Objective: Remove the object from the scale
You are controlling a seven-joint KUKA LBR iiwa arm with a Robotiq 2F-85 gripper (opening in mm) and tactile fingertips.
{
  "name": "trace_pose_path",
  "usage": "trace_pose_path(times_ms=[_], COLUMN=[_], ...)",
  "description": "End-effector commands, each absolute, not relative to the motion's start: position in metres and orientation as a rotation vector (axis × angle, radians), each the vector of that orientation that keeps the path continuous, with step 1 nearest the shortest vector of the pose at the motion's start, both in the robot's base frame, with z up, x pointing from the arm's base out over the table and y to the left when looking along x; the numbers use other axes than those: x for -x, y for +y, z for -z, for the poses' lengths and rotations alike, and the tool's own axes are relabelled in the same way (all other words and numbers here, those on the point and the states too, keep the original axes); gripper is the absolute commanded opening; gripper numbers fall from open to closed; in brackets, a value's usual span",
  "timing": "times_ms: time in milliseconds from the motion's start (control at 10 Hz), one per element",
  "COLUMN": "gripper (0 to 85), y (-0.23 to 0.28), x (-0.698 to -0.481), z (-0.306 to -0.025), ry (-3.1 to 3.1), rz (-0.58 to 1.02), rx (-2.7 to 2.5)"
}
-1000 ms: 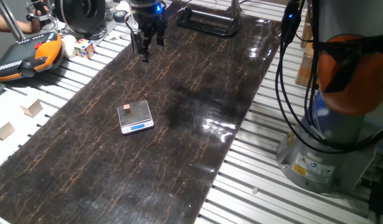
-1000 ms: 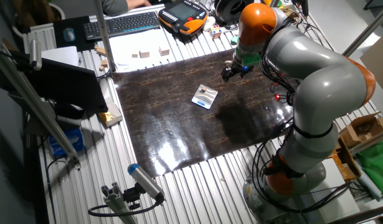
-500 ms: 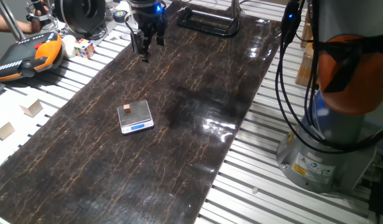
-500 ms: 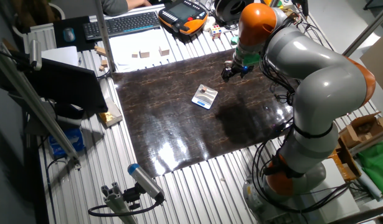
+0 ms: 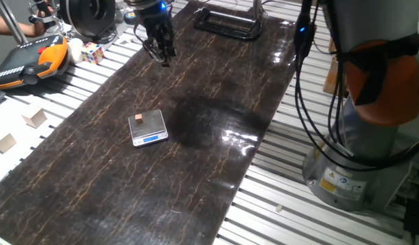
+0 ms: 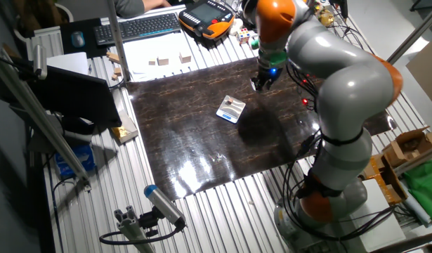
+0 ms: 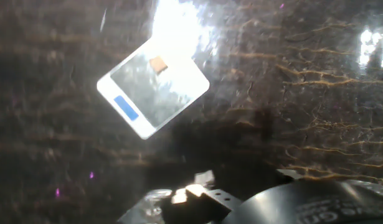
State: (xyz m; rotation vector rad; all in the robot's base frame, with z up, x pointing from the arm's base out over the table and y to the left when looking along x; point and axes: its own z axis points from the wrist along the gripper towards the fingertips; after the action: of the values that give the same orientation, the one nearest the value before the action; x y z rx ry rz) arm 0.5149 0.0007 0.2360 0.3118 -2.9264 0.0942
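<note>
The scale is a small silver-grey square with a blue display strip, lying on the dark marbled mat. It also shows in the other fixed view and the hand view. The object, a tiny reddish-brown cube, sits on the platform near a corner away from the display. My gripper hangs above the mat's far end, well apart from the scale. Its fingers look slightly apart and hold nothing. The hand view shows only the fingertips at the bottom edge.
Pale tan blocks and a Rubik's cube lie left of the mat on the slatted table. An orange-black teach pendant is at far left. A black frame sits at the mat's far end. The arm's base stands right.
The arm has swung and the wrist has turned. The gripper has stayed in about the same place. The scale and cube have not moved.
</note>
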Motion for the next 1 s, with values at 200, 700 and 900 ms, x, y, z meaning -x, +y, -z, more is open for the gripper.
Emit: trace_pose_path(times_ms=[200, 700, 900], gripper=[1.0, 1.0, 1.0], y=[0.0007, 0.0008, 0.0008], x=[-0.5150, -0.5150, -0.5150], z=[-0.2360, -0.2360, -0.2360], ry=[-2.903, -2.903, -2.903], rz=[-0.107, -0.107, -0.107], rx=[-0.426, -0.432, -0.432])
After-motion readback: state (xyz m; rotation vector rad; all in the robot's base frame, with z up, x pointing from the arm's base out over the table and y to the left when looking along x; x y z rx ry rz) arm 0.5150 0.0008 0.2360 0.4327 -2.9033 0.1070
